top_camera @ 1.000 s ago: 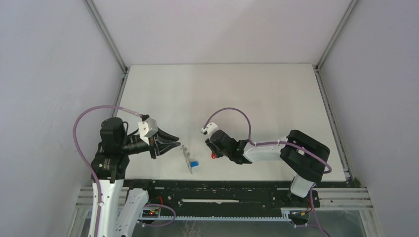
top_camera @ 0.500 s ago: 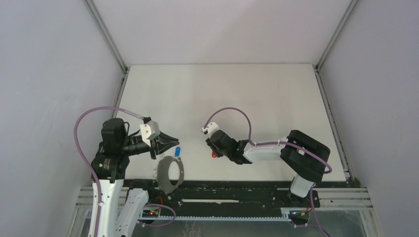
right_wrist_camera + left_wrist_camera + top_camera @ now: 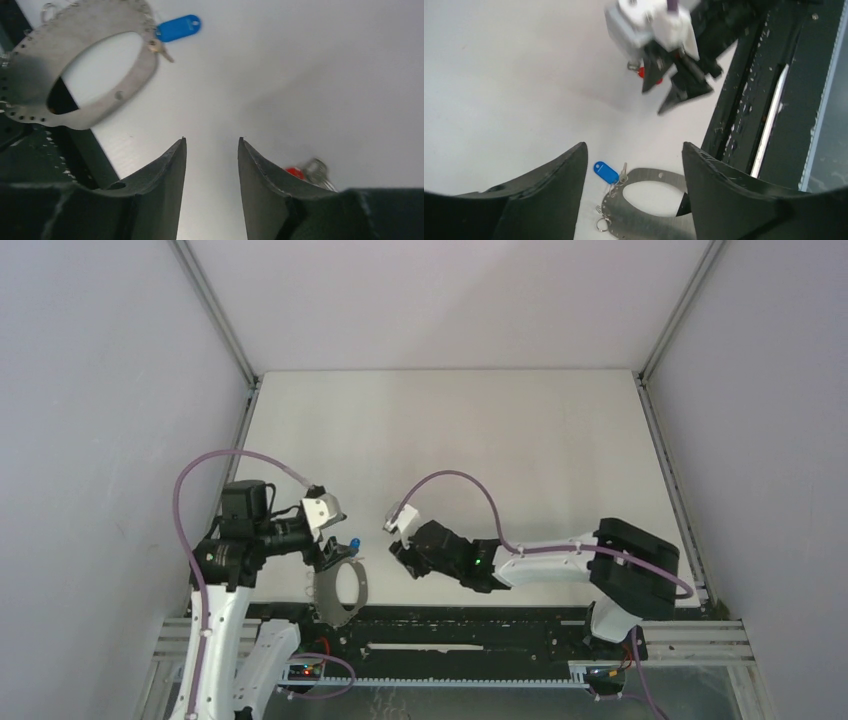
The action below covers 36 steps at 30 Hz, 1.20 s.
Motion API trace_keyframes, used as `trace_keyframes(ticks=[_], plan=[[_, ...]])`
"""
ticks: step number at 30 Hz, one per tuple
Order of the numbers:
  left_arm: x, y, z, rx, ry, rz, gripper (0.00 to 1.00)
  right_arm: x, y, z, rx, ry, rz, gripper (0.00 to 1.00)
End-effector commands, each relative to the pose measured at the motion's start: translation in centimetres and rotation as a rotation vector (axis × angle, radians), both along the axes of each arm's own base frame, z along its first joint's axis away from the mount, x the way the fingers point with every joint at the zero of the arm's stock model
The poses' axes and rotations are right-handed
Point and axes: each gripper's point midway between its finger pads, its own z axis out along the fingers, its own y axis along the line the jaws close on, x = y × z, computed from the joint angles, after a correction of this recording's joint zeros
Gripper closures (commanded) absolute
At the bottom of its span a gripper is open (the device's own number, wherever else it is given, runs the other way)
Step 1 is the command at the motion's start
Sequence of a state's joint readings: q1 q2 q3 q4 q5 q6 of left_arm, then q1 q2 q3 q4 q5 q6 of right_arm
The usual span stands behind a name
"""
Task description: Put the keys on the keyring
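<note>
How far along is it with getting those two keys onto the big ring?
About halfway. Done: the blue key appears hooked on the keyring. In hand: nothing; the left gripper and right gripper are both open. To do: the red key sits loose beside the right gripper's finger, off the ring.

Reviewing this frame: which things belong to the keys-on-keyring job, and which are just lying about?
Job:
- keyring
- blue key, at the keyring's rim
- red key, apart from the keyring

Not part of it:
- table
- black rail at the table's near edge
- purple cables
</note>
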<state>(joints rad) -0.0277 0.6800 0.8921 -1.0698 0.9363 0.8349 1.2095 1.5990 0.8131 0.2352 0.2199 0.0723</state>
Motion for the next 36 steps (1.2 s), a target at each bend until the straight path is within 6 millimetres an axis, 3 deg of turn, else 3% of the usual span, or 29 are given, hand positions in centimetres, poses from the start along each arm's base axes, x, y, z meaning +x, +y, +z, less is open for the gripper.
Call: trace_keyframes(ticks=[1,6,9,14,19,24,29,36], plan=[[1.5,0.4,1.5,-0.019,-0.057,0.089,0.21,-2.5,5.4,1.4,0.068,-0.010,0.131,0.45],[2.6,0.9,3.6,-0.055,-0.092,0.181,0.06,-4.3,9.5,0.7,0.043,-0.007,0.205,0.39],[3.3,1.2,4.7,-0.078,-0.105,0.231,0.01,-4.2,11.1,-1.3,-0.024,-0.013,0.193,0.39],[4.8,2.7,6.7,-0.125,-0.144,0.341,0.00,-3.7,11.6,-4.6,-0.108,-0.035,0.171,0.40],[6.6,4.2,8.6,-0.189,-0.178,0.450,0.00,-3.7,11.8,-5.4,-0.111,-0.036,0.175,0.40],[7.1,4.5,9.1,-0.211,-0.184,0.475,0.00,-0.9,9.9,-6.8,-0.159,-0.022,0.050,0.42],[7.2,4.2,9.3,-0.228,-0.182,0.463,0.00,3.0,6.4,-8.2,-0.166,0.038,-0.119,0.45],[6.6,3.8,8.6,-0.185,-0.175,0.396,0.01,9.8,0.9,-8.3,-0.038,0.226,-0.384,0.49]])
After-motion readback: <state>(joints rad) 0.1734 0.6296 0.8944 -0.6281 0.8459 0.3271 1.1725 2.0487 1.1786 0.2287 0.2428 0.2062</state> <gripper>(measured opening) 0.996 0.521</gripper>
